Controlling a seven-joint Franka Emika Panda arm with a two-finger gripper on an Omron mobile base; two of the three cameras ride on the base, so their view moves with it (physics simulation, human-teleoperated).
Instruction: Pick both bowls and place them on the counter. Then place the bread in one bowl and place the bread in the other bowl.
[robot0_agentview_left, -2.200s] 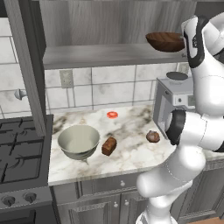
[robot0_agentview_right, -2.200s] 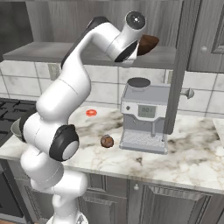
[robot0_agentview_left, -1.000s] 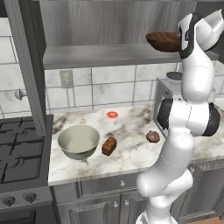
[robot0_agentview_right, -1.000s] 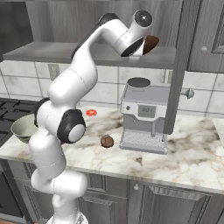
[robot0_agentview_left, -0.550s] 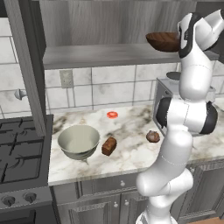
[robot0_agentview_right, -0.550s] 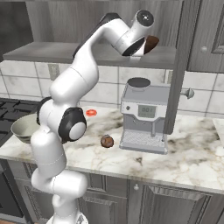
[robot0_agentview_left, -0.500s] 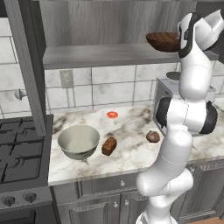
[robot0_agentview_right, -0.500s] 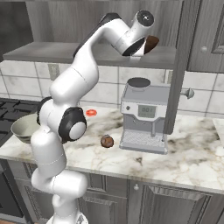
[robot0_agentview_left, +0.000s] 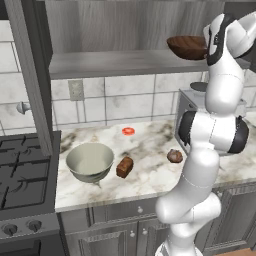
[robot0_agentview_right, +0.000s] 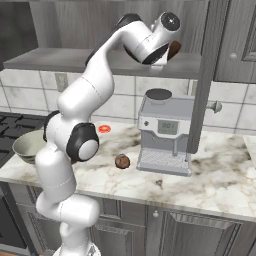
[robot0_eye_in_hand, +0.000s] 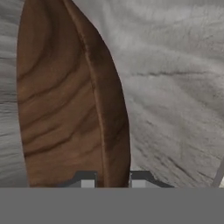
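Note:
The dark brown wooden bowl rests on the right end of the grey wall shelf, partly hidden behind my hand in the right base view. My gripper is up there, its fingers either side of the bowl's rim and shut on it. The cream ceramic bowl stands on the marble counter near the stove. Beside it lies a brown bread loaf. A round brown bread lies further right, in front of the coffee machine.
A grey coffee machine stands on the counter under the shelf's right end. A small red item lies by the tiled wall. The black stove borders the counter on the left. A grey upright post runs beside the shelf.
The arm swung and straightened up over the first second; since then it has begun to draw back with the wooden bowl. The bowl has shifted and tipped slightly; the counter items have not moved.

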